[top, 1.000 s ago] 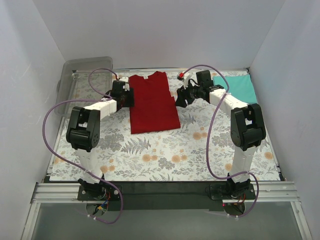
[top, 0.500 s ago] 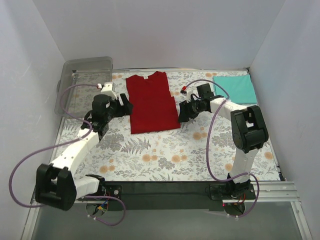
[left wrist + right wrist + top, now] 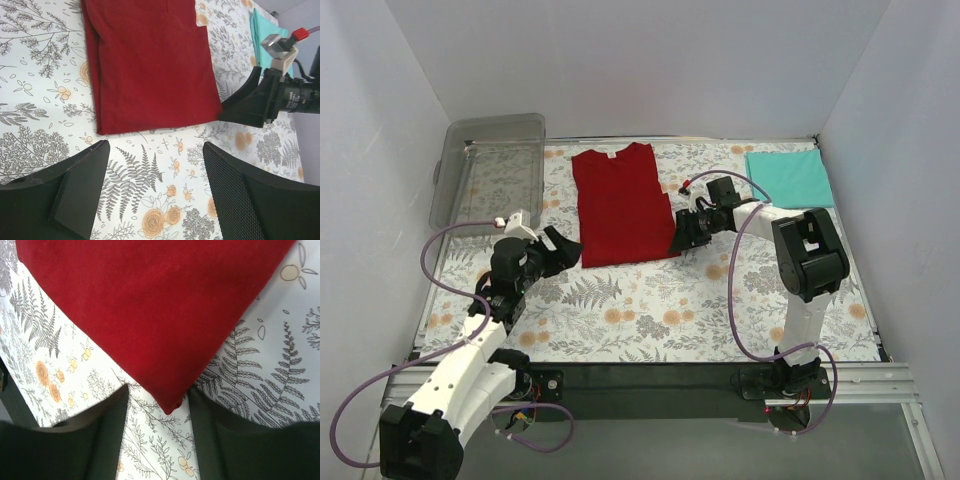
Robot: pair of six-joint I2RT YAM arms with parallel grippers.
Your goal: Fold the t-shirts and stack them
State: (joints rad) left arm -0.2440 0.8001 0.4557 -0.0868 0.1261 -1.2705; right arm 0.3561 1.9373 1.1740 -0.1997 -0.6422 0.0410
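Observation:
The deep red t-shirt (image 3: 623, 205) lies flat on the floral table cover, folded into a long strip, with its collar at the far end. The teal t-shirt (image 3: 790, 177) lies folded at the back right. My left gripper (image 3: 565, 250) is open and empty, just near-left of the red shirt's near left corner; the left wrist view shows the red shirt (image 3: 150, 60) ahead of the open gripper (image 3: 155, 147). My right gripper (image 3: 682, 238) is open at the shirt's near right corner. In the right wrist view that corner (image 3: 167, 400) sits between the spread fingers (image 3: 210, 440), not pinched.
A clear plastic bin (image 3: 495, 122) stands at the back left. White walls close in the table on three sides. The right gripper (image 3: 250, 102) and a strip of the teal shirt (image 3: 260, 30) show in the left wrist view.
My left arm has pulled back from the red shirt's left edge toward the near left. My right gripper has slid nearer along the right edge to the near right corner.

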